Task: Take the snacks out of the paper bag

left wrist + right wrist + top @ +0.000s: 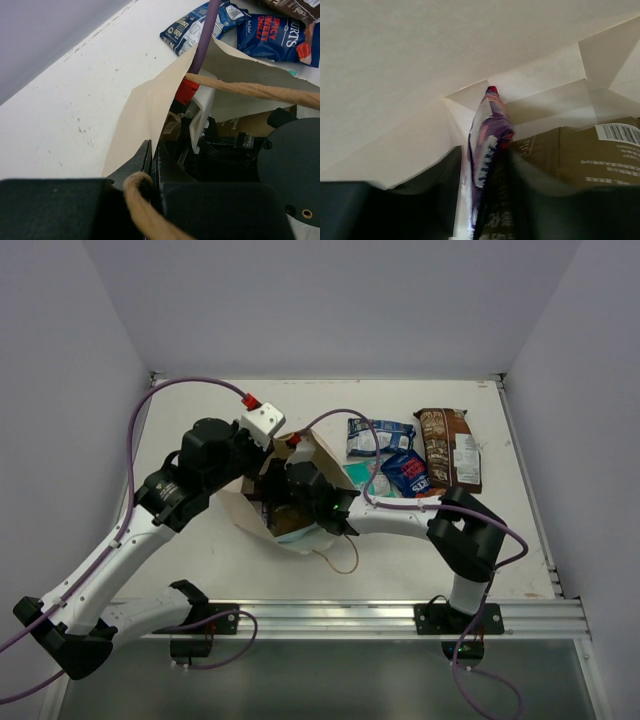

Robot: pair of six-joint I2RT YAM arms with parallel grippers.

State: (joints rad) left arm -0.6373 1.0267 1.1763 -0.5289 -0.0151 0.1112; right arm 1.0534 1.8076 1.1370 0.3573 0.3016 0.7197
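Observation:
The tan paper bag (322, 452) lies open in the middle of the table. My left gripper (272, 448) is shut on the bag's upper edge (145, 115), with a twisted handle (142, 205) lying across its fingers. My right gripper (287, 504) reaches inside the bag. In the right wrist view it (484, 152) is closing on a purple-and-white snack packet (489, 132) standing on edge near the bag's bottom. A brown packet (590, 155) lies beside it in the bag. Outside the bag lie a light blue packet (378, 434), a dark blue one (405, 472), a teal one (360, 475) and a brown one (450, 445).
The packets outside the bag lie close together at the back right, near the table's right edge (528, 490). White walls enclose the table on three sides. A purple cable (206, 35) of the right arm crosses over the bag's mouth. A loose bag handle (340, 562) lies on the table in front.

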